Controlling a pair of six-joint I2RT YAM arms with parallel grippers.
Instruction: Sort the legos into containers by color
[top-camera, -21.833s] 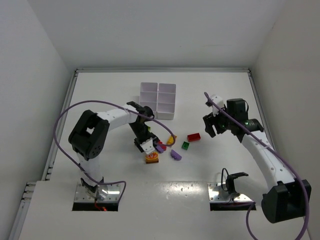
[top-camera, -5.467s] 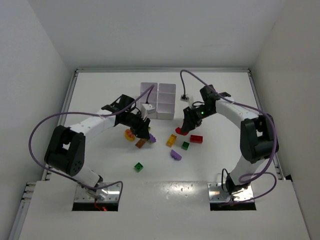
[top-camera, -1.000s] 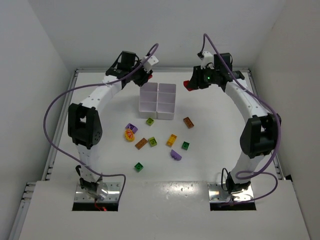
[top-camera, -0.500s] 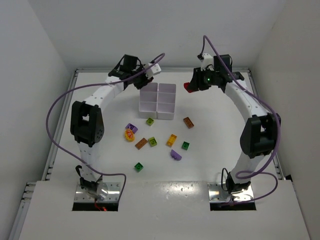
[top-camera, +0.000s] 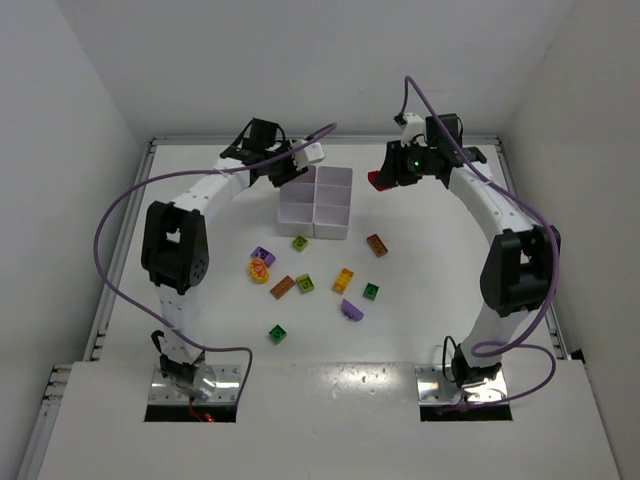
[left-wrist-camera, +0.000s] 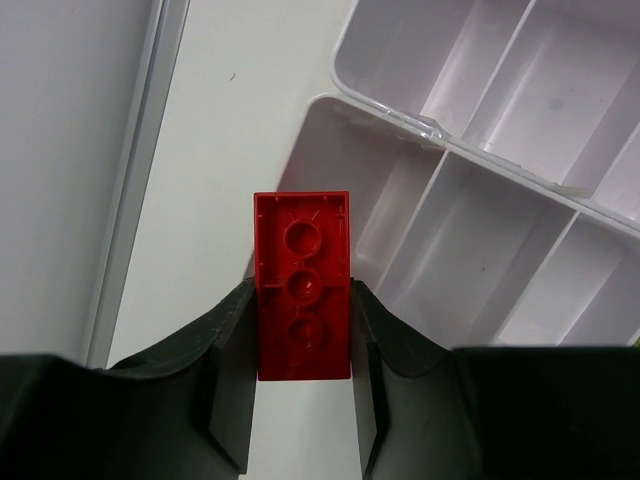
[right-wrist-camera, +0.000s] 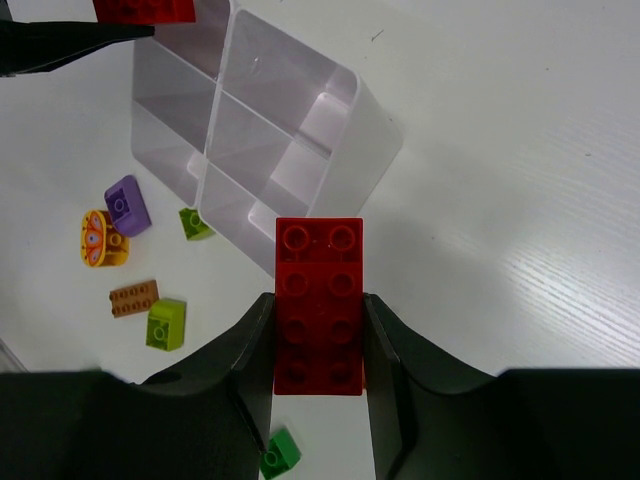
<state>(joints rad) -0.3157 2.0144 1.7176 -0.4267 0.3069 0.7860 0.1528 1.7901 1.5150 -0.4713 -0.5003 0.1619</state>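
Observation:
My left gripper (left-wrist-camera: 302, 300) is shut on a red lego (left-wrist-camera: 301, 262) and hangs above the back-left corner of the white containers (left-wrist-camera: 440, 150). In the top view this gripper (top-camera: 290, 172) is at the tray's far left edge. My right gripper (right-wrist-camera: 319, 312) is shut on another red lego (right-wrist-camera: 319, 290), held in the air right of the containers (right-wrist-camera: 375, 125); from above that red lego (top-camera: 377, 180) shows just off the tray's (top-camera: 316, 212) back-right corner. The compartments in view hold nothing.
Loose legos lie in front of the tray: purple (top-camera: 263, 256), a yellow-orange piece (top-camera: 260, 271), brown (top-camera: 282, 286), lime (top-camera: 304, 283), lime (top-camera: 300, 242), orange (top-camera: 377, 244), brown (top-camera: 343, 280), green (top-camera: 371, 291), purple (top-camera: 351, 310), green (top-camera: 277, 333). The back wall stands close behind both grippers.
My left gripper has moved back and up toward the tray's back-left corner with its red lego. The right gripper has drifted slightly left and nearer the tray.

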